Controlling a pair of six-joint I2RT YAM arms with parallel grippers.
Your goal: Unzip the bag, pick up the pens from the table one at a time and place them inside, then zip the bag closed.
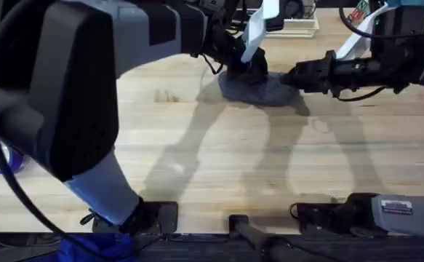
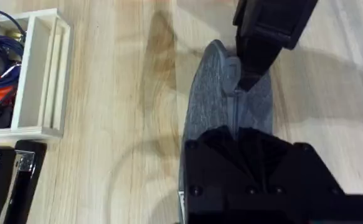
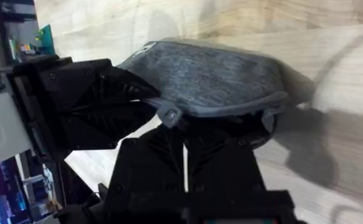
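With the bag (image 1: 259, 89) lying at the table's (image 1: 219, 167) far middle, pinched at one end by the left gripper (image 1: 252, 71) and at the zipper by the right gripper (image 3: 184, 127) (both closed), pull steadily along the seam.

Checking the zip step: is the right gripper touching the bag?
Touching. The right wrist view shows the right gripper closed on the bag at its zipper edge.

No legible text. A white label (image 1: 396, 207) on my right arm's base link carries print too small to read.
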